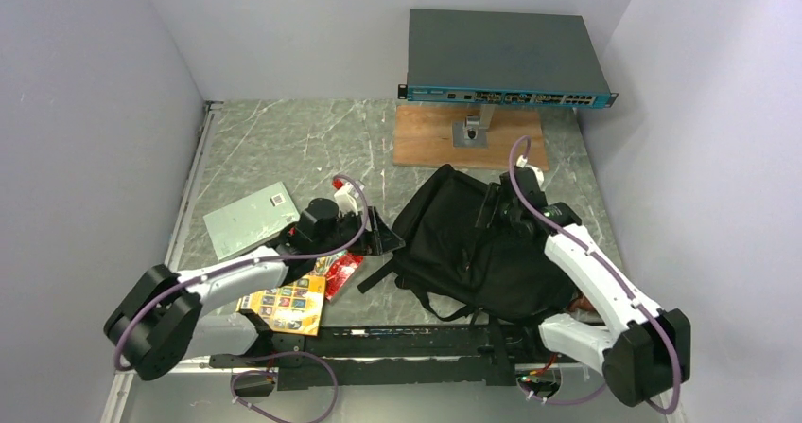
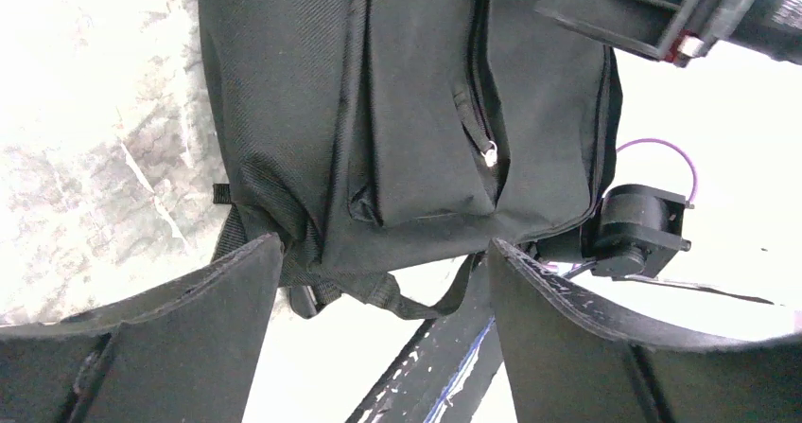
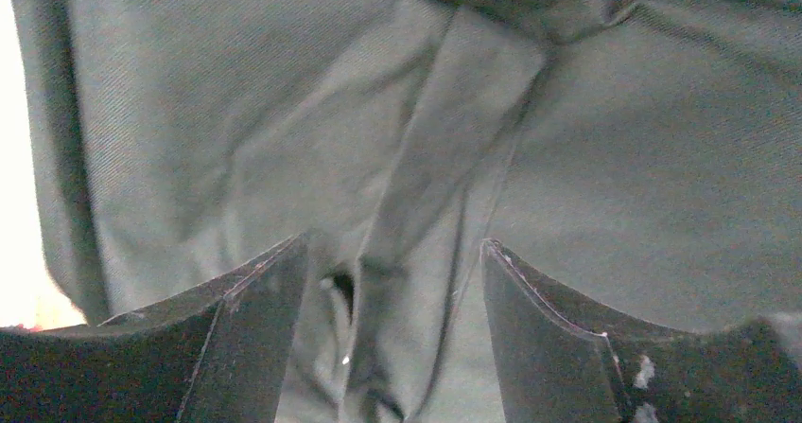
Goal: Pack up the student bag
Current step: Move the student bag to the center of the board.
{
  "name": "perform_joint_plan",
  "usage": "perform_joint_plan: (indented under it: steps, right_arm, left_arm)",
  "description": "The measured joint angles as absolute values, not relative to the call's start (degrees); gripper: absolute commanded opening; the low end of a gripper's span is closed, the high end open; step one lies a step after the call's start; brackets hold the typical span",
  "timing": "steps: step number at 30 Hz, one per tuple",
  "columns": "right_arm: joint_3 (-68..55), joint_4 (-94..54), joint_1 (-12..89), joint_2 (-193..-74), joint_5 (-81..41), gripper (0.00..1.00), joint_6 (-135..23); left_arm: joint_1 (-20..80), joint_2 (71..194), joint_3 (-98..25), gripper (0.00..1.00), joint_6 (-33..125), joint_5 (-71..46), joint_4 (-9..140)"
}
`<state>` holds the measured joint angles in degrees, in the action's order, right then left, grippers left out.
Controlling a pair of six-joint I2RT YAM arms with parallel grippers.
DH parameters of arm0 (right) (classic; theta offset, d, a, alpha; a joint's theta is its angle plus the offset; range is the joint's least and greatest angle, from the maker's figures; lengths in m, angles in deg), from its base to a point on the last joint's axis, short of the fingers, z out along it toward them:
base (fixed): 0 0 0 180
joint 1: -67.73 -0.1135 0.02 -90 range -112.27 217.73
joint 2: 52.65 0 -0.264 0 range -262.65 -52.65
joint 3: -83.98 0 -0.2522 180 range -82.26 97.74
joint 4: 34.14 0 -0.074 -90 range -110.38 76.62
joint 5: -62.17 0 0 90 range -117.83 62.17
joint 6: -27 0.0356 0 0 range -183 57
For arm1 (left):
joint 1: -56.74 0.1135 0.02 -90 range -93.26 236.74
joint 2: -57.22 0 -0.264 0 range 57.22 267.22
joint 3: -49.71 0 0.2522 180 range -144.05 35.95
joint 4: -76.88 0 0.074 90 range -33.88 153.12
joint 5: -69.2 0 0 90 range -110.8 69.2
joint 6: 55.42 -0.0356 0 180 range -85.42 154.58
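Note:
The student bag (image 1: 473,248) is a black backpack lying flat at centre right of the table. My left gripper (image 1: 383,236) is open and empty just off the bag's left edge, pointing at it. In the left wrist view the bag (image 2: 416,111) shows a front pocket with a zipper pull (image 2: 489,155) and a strap hanging by my open left gripper (image 2: 385,245). My right gripper (image 1: 496,213) hovers over the bag's top part. In the right wrist view my right gripper (image 3: 395,243) is open, and a fold of the bag's fabric (image 3: 426,158) lies between the jaws.
A flat grey board (image 1: 251,220), a yellow picture book (image 1: 284,305) and a red packet (image 1: 342,272) lie left of the bag, under my left arm. A grey rack-mount box (image 1: 506,59) stands on a wooden base (image 1: 430,134) at the back. Walls close both sides.

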<state>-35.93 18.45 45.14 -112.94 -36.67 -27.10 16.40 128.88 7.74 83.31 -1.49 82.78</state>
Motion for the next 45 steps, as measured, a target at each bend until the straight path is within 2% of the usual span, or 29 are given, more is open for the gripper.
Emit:
perform_joint_plan:
  steps: [4,8,10,11,14,15,22,27,33,40,41,43,45]
  right_arm:
    - [-36.76,15.78,48.97,-117.32,-36.19,0.68,-29.68]
    - [-39.06,12.70,48.92,-122.39,-34.77,0.44,-31.19]
    - [-40.98,11.32,48.90,-122.43,-34.84,0.42,-31.41]
    - [-42.44,10.14,48.90,-121.75,-34.82,0.36,-31.32]
    - [-44.96,7.19,48.90,-120.38,-34.82,0.01,-31.58]
    - [-45.39,6.30,48.90,-120.33,-34.82,0.00,-31.69]
    - [-45.22,0.96,48.90,-122.89,-35.76,0.00,-35.78]
    - [-42.47,-2.99,48.90,-124.46,-36.37,0.00,-41.39]
    - [-41.96,-8.41,48.05,-124.22,-35.10,0.00,-45.55]
    - [-42.05,-8.04,45.75,-124.05,-38.44,0.00,-45.74]
    - [-42.18,-7.52,45.73,-123.79,-39.47,0.02,-44.93]
    - [-42.75,-6.19,45.73,-122.87,-41.50,0.17,-43.36]
    - [-44.34,-5.97,45.84,-120.62,-42.77,0.22,-42.09]
  left_arm:
    - [15.79,124.77,5.99,0.89,80.53,-3.19,77.44]
    - [15.77,125.14,3.89,0.89,78.61,-3.74,74.40]
    - [15.77,126.63,3.02,0.89,78.54,-3.45,74.47]
    - [15.77,127.59,2.84,0.89,78.79,-2.89,74.86]
    - [15.66,130.00,2.82,0.87,79.38,-1.40,75.93]
    - [15.59,130.72,2.78,0.86,79.44,-1.07,76.04]
    - [15.50,129.25,2.12,0.86,79.46,-2.65,73.14]
    - [15.50,121.12,2.12,0.87,79.20,-8.61,67.08]
    - [16.10,111.79,2.12,0.94,78.76,-18.86,58.38]
    - [26.48,107.88,2.30,0.96,78.15,-26.62,43.54]
    - [29.58,106.32,2.52,0.97,78.11,-27.54,41.05]
    - [33.32,103.59,2.80,0.98,78.04,-29.14,37.92]
    - [35.92,100.66,2.87,1.00,77.91,-30.84,35.04]
